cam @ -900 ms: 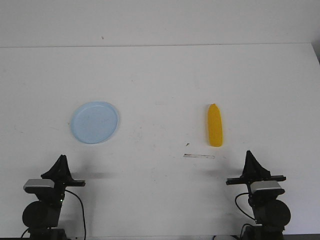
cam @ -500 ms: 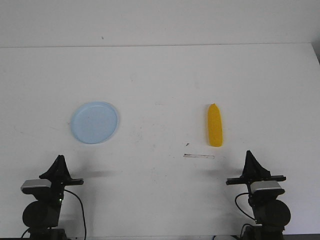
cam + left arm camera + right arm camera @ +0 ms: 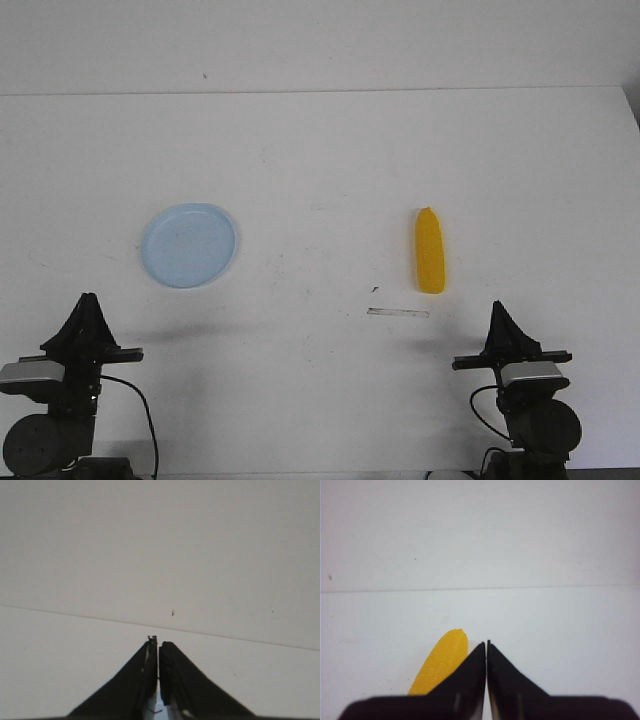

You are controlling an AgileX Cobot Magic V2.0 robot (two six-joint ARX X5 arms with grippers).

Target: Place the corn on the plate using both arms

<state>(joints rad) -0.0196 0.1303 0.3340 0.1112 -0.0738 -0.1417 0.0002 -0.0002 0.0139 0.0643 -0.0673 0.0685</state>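
Nearest the camera, at the front edge of the white surface (image 3: pixel 320 160), the two arms sit low on their bases. The left gripper (image 3: pixel 84 303) points away over the surface from the near left corner; in its wrist view its fingers (image 3: pixel 172 680) are pressed together with only a hairline seam between them, holding nothing. The right gripper (image 3: pixel 499 310) stands at the near right, and its fingers (image 3: pixel 470 672) are likewise pressed together and hold nothing.

To the left of the right gripper lies a thin grey strip (image 3: pixel 398 313), and past that the corn (image 3: pixel 430 251) lies flat on the surface, lengthwise front to back, its tapered tip pointing away. In the right wrist view the corn (image 3: pixel 440 662) shows just beside the fingertips, partly hidden behind them.

The plate (image 3: pixel 188 245) rests on the left half, beyond the left gripper, well apart from the corn
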